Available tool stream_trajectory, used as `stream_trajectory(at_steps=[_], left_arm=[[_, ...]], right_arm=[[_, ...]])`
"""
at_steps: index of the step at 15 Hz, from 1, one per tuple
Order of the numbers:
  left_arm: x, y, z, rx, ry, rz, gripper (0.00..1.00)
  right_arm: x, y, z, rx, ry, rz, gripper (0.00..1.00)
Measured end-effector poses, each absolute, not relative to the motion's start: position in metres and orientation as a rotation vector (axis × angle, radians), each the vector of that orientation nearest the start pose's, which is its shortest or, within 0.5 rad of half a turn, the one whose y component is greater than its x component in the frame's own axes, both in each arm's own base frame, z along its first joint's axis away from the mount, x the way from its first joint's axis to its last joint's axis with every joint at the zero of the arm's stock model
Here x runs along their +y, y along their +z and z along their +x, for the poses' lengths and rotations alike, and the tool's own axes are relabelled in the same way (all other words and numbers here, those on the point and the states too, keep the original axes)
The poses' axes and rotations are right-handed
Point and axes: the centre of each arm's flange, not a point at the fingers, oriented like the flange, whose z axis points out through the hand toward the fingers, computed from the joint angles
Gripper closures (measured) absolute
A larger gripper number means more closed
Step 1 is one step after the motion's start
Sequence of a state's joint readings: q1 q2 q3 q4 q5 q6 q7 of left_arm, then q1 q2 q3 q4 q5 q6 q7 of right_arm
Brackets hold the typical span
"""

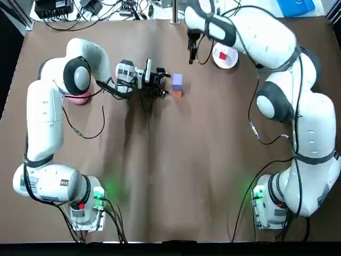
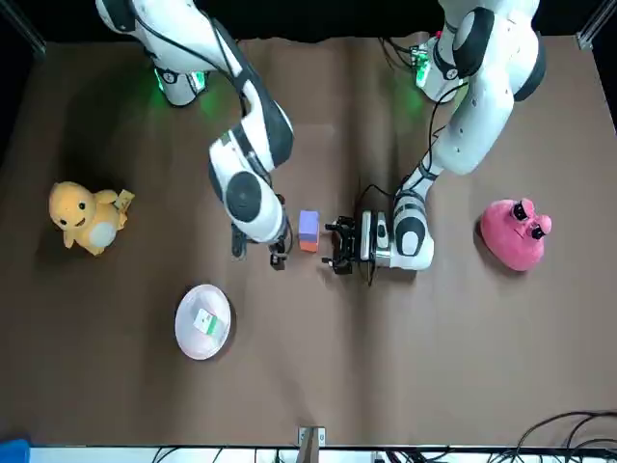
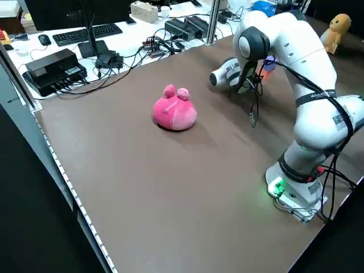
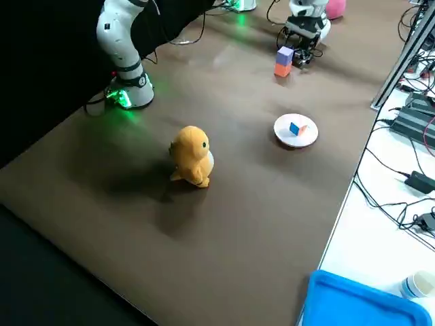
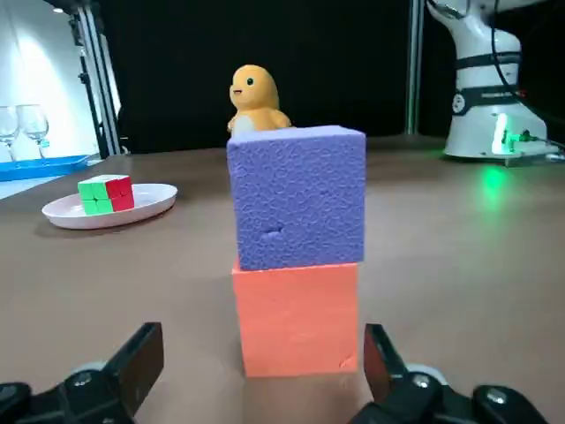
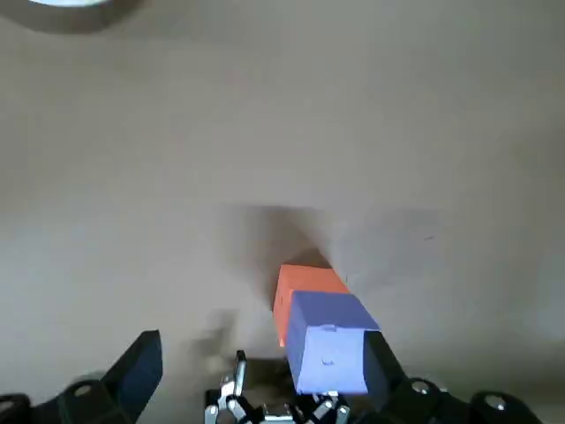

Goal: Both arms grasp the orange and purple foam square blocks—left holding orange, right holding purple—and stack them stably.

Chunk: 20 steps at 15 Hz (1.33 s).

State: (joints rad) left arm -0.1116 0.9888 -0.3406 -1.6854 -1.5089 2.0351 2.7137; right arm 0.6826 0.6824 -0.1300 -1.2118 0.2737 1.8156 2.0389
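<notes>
The purple block [image 5: 297,196] sits squarely on the orange block [image 5: 296,318], and the stack stands upright on the surface [image 1: 160,170], its long axis vertical. It stands straight ahead of the left gripper [image 5: 260,346], which lies low and level. The left fingers [image 5: 141,353] are spread wide, one to each side of the orange block, and touch neither block. The left arm is the nearer. The right gripper [image 2: 258,255] hangs above and a little to one side of the stack, released and empty. The stacking looks done. A straight pull-back along the fingers' own line should clear the blocks.
</notes>
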Motion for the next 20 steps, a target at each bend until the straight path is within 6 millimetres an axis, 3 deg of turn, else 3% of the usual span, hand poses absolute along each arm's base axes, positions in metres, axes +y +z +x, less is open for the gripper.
stream_trajectory(at_steps=[1, 4, 6, 9, 13, 16, 20], left_arm=[[-0.303, 0.069, 0.557, -1.485, 1.087, 1.153, 0.00], [-0.277, 0.088, 0.576, -1.530, 1.114, 1.137, 0.00], [-0.264, 0.100, 0.586, -1.570, 1.125, 1.127, 0.00], [-0.241, 0.115, 0.600, -1.577, 1.139, 1.156, 0.00], [-0.216, 0.135, 0.614, -1.509, 1.041, 1.263, 0.00], [-0.214, 0.153, 0.617, -1.439, 0.977, 1.331, 0.00], [-0.212, 0.189, 0.621, -1.340, 0.892, 1.426, 0.00]], right_arm=[[0.404, 0.407, 0.604, 2.108, 0.309, -2.306, 0.00], [0.366, 0.441, 0.611, 2.090, 0.339, -2.338, 0.00], [0.327, 0.465, 0.621, 2.063, 0.359, -2.357, 0.00], [0.272, 0.500, 0.623, 1.842, 0.410, -2.526, 0.00], [0.217, 0.524, 0.628, 1.479, 0.414, -2.760, 0.00], [0.178, 0.531, 0.636, 1.070, 0.388, -2.954, 0.00], [0.119, 0.542, 0.646, 0.540, 0.347, -3.076, 0.00]])
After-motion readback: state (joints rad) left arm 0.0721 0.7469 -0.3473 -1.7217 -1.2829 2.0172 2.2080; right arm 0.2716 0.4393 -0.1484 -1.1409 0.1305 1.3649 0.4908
